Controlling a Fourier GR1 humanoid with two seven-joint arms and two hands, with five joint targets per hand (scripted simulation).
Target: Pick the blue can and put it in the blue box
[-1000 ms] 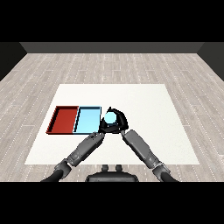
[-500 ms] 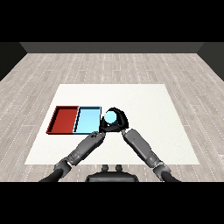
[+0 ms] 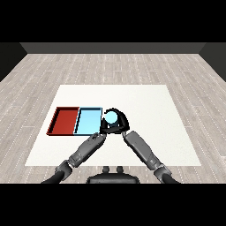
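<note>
White tabletop [image 3: 145, 101] on grey plank floor; right hand [image 3: 120, 125] fingers curled round blue can [image 3: 111, 117], just beside light blue tray [image 3: 88, 120]; red tray [image 3: 64, 120] adjoining. Left hand [image 3: 103, 129] fingers: cannot tell.

A white table [image 3: 145, 106] stands on a grey plank floor [image 3: 110, 66]. On it, left of centre, a red tray [image 3: 58, 120] and a blue tray [image 3: 88, 120] lie side by side, touching.

Nothing lies in the light blue tray [image 3: 88, 120] or red tray [image 3: 66, 120].
</note>
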